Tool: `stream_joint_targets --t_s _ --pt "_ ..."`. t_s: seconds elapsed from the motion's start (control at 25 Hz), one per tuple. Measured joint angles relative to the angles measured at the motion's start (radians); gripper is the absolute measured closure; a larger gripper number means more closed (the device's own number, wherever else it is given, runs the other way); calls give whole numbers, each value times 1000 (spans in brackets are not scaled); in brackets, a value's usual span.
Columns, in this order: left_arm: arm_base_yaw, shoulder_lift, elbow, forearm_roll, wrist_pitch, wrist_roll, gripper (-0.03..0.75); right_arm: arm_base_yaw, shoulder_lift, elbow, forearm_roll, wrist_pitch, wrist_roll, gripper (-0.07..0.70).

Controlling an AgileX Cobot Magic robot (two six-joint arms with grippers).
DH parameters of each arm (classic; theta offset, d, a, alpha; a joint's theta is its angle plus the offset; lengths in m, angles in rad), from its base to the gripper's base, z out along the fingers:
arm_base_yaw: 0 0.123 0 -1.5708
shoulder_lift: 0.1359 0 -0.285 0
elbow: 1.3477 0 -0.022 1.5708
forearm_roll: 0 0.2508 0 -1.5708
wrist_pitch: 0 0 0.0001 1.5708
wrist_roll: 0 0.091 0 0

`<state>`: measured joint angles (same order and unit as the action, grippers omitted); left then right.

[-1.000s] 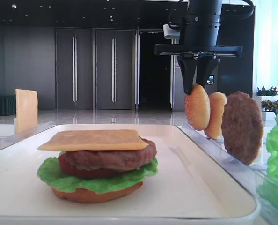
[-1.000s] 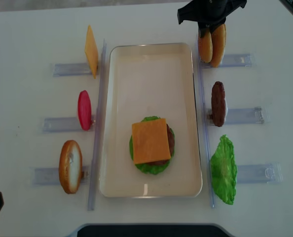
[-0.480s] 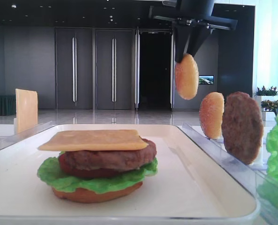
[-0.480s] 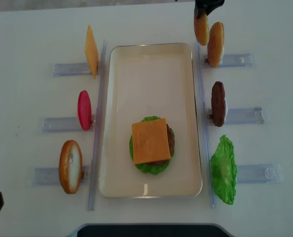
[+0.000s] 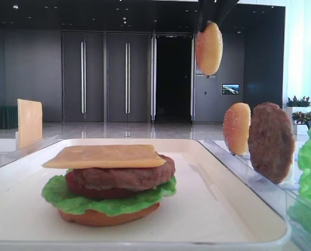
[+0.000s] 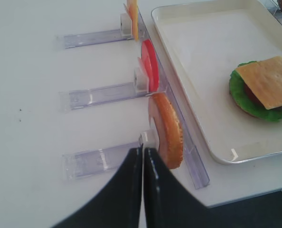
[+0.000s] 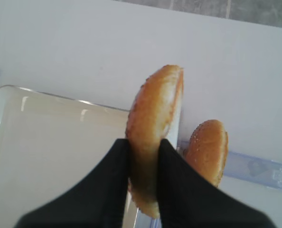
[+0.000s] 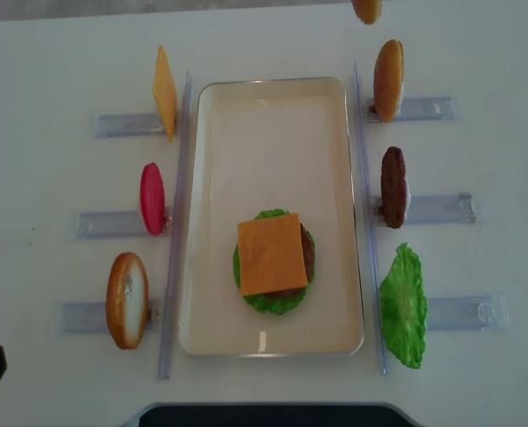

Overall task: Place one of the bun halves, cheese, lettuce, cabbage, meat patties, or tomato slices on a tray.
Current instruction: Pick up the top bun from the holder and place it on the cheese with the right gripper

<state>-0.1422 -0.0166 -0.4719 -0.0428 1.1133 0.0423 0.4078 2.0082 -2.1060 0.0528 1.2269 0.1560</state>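
Clamping the sesame bun top point(image 7: 153, 128) on edge between my right gripper's point(image 7: 143, 156) black fingers point(image 7: 113, 166), I hold it in the air above the far right corner of the tray point(image 8: 273, 98); in the front view it hangs high above the table, clear of everything; a second bun half point(image 7: 206, 149) stands upright in its clear holder point(image 7: 255, 166) just beside the tray; nearer along that side stand a meat patty point(image 8: 393, 185) and a lettuce leaf point(image 8: 403, 307); on the tray sits a stack of bun bottom, lettuce, tomato, patty and a cheese slice point(image 8: 272, 253) on top; my left gripper point(image 6: 143, 166) has its fingers pressed together, gripping nothing, near the bun point(image 6: 167, 130) standing in the left rack.
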Motion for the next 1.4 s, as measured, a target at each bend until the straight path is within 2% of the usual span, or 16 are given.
stream_joint_targets --t_s 0.16,0.6,0.8,1.16,1.4 --pt "0 0 0 0 0 0 716 -15 -42 35 -7 -1 0 479" --pt "0 0 0 0 0 0 716 -29 -302 363 -33 1 56 479" --pt "0 0 0 0 0 0 716 -27 -428 495 24 0 69 480" --pt "0 0 0 0 0 0 716 47 -636 750 9 1 132 480" --pt "0 0 0 0 0 0 716 122 -762 842 -38 0 202 480"
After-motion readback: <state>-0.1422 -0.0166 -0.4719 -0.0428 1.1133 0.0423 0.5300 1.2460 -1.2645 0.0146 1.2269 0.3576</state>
